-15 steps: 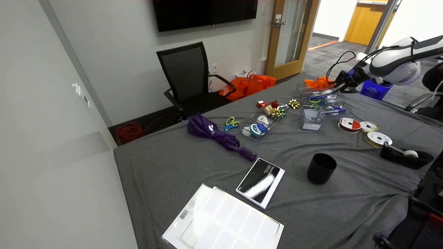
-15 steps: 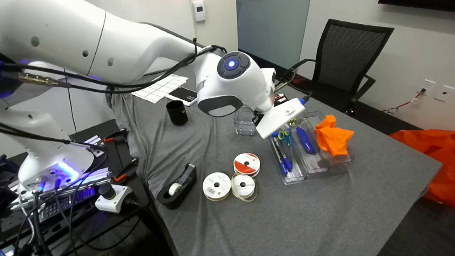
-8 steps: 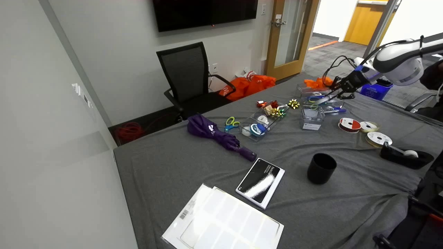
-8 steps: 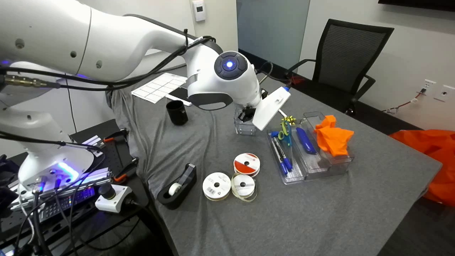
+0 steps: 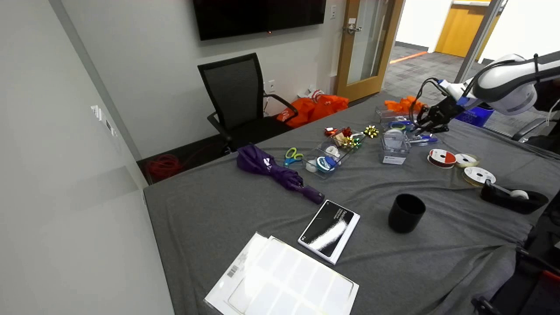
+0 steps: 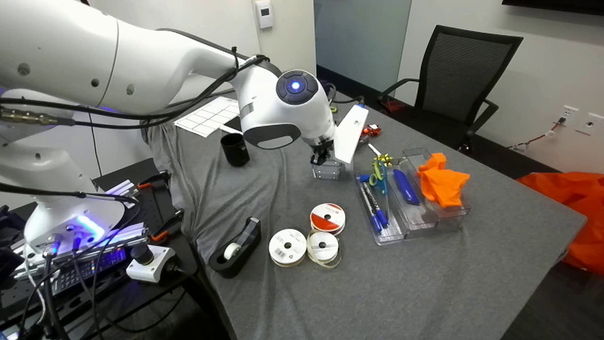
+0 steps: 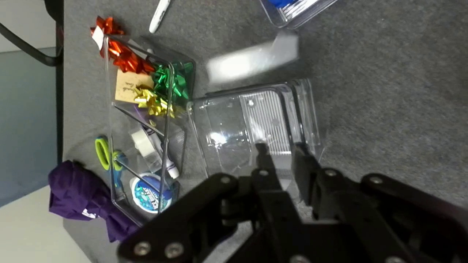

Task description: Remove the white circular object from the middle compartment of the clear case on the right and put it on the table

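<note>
A clear case (image 7: 166, 135) with three compartments is at the left of the wrist view, and it also shows in an exterior view (image 5: 321, 175). A white tape roll (image 7: 143, 142) lies in its middle compartment beside a marker, and shows in an exterior view (image 5: 332, 151). The case is mostly behind the arm in the other exterior picture. My gripper (image 7: 281, 146) is partly open, with something between its fingers, above a small clear box (image 7: 263, 120). It is to one side of the case, not touching it, and shows in an exterior view (image 5: 426, 127). The table (image 6: 401, 293) is covered in grey cloth.
Bows (image 7: 172, 82) and a mint tub (image 7: 148, 193) fill the case's end compartments. Scissors (image 7: 104, 151) and a purple umbrella (image 7: 75, 193) lie beyond it. A pen organizer (image 6: 391, 240), spools (image 6: 288, 246) and a tape dispenser (image 6: 236, 250) stand nearby. A blurred white shape (image 7: 252, 60) is unclear.
My gripper has moved away from the pen organizer and down toward the small clear box. The wrist has turned noticeably. The objects on the table have not visibly moved.
</note>
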